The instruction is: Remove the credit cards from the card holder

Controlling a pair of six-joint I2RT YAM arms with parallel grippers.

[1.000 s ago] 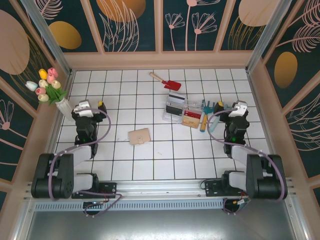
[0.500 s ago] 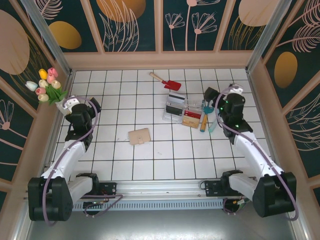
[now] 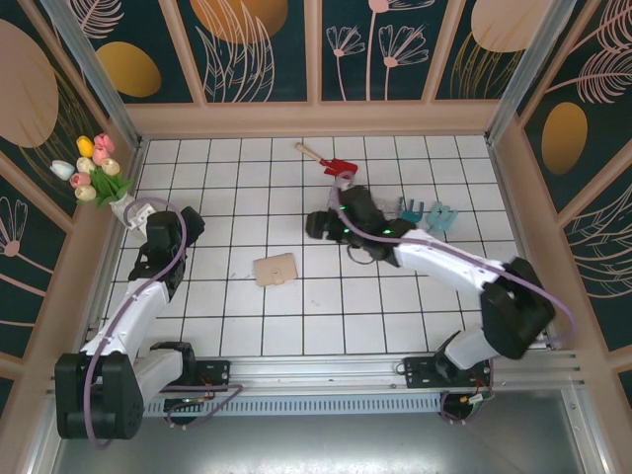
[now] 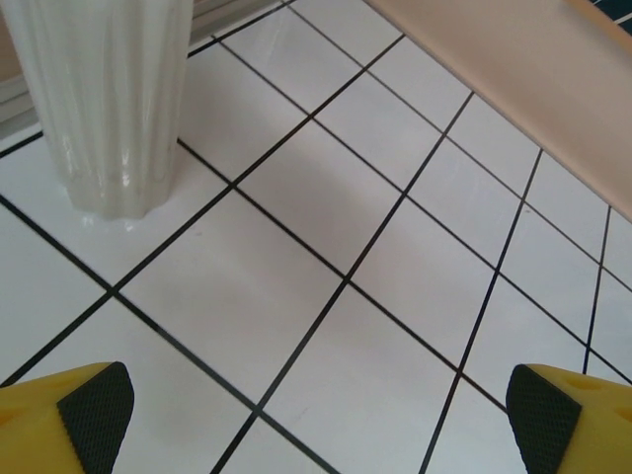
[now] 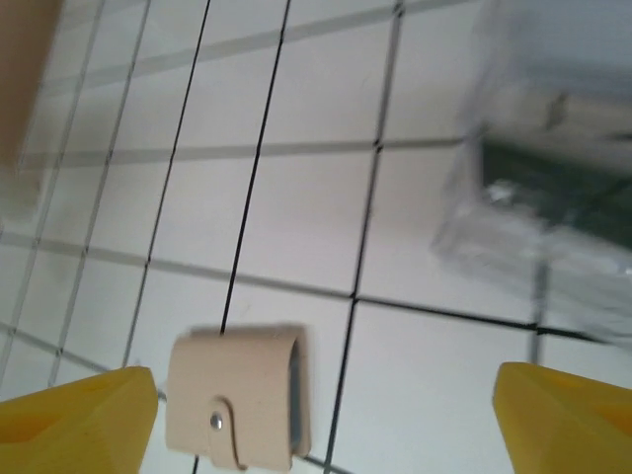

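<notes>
The card holder (image 3: 275, 269) lies shut on the tiled surface (image 3: 296, 326), a little left of the middle and slightly nearer the near edge than the far one. In the right wrist view its tan flap is fastened with a snap, and a blue-grey edge shows along one side; the inside is hidden.

The right gripper (image 5: 321, 425) hangs above the surface just beyond the holder towards the far right, not touching it. Its jaws are spread wide with nothing between them. Behind it sits a clear tray (image 5: 553, 217), too blurred to tell what it contains. Further toward the far edge lies a red shovel (image 3: 334, 164), and two teal toy tools (image 3: 425, 211) lie toward the right edge.

The left gripper (image 4: 316, 415) is at the left edge, also spread wide and empty, close to a white ribbed vase (image 4: 109, 99) of tulips (image 3: 91, 168).
</notes>
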